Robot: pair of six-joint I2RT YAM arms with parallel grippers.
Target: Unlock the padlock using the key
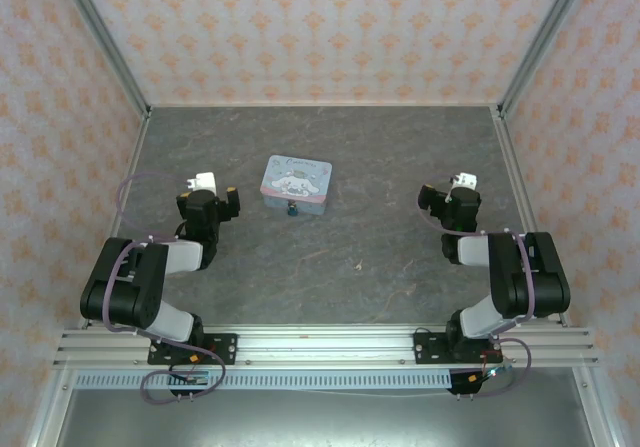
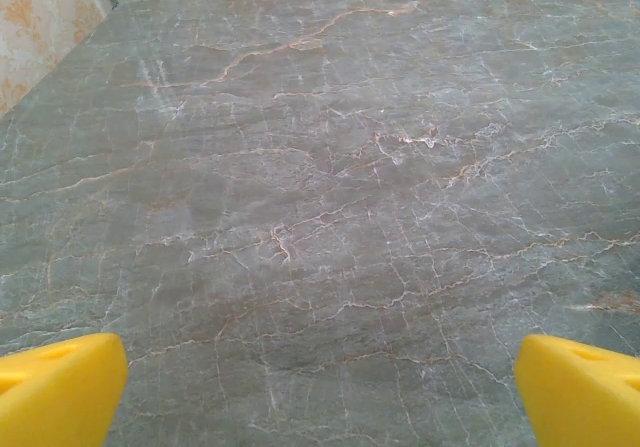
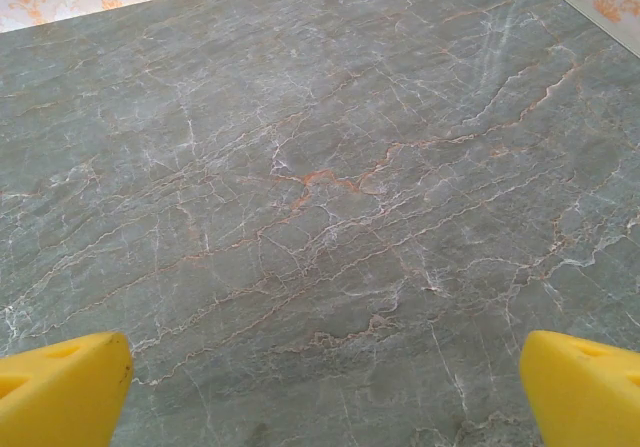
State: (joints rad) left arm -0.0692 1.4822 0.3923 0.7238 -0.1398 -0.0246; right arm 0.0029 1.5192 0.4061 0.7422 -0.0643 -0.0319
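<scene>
Left end effector (image 2: 320, 392) and right end effector (image 3: 325, 387) gape empty; padlock (image 1: 291, 209) fronts the cartoon tin (image 1: 296, 179), lettering illegible.

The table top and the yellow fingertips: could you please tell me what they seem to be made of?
The table top looks like grey marble or a marble-print sheet: thin pale and rusty veins, matte finish. The yellow fingertips look like plastic or foam: even colour, dull, rounded edges.
</scene>
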